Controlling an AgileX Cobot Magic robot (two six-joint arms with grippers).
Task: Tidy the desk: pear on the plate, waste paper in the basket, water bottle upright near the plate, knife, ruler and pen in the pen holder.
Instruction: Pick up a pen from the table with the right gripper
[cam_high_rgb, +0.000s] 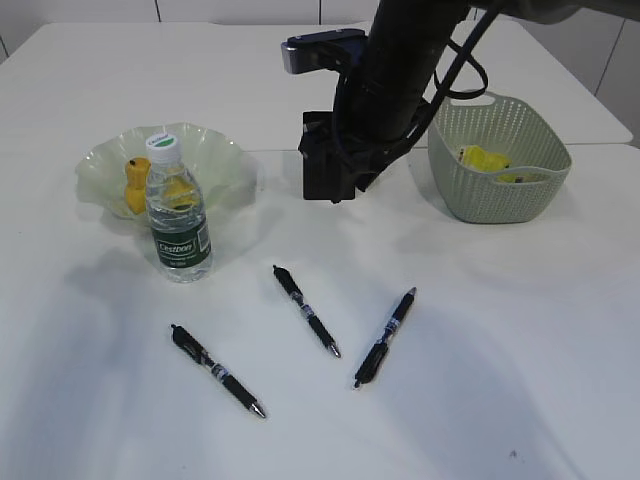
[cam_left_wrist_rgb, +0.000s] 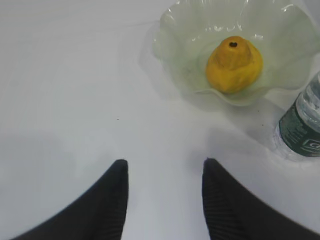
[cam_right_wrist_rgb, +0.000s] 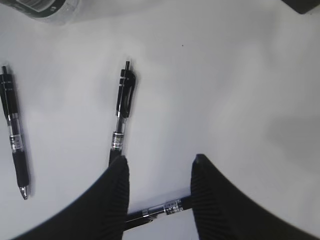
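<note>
Pear (cam_left_wrist_rgb: 234, 64) sits in the plate (cam_left_wrist_rgb: 172, 30), far left; water bottle (cam_high_rgb: 178, 213) upright beside it; waste paper (cam_high_rgb: 484, 159) in the basket (cam_high_rgb: 500, 205) (far right); both grippers (cam_left_wrist_rgb: 165, 200) (cam_right_wrist_rgb: 159, 197) half-open, empty, the right one over three loose pens (cam_high_rgb: 306, 310).

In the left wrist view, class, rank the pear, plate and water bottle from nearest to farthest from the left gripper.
1. Water bottle, far right edge.
2. Plate, upper right; its front rim nearly ties with the bottle.
3. Pear, in the plate's middle.
All lie ahead of the left gripper.

A white bench (cam_high_rgb: 520, 330) carries a ruffled green plate (cam_high_rgb: 225, 160), upright water bottle (cam_high_rgb: 178, 225), woven basket (cam_high_rgb: 495, 195) and three pens (cam_high_rgb: 306, 310).
</note>
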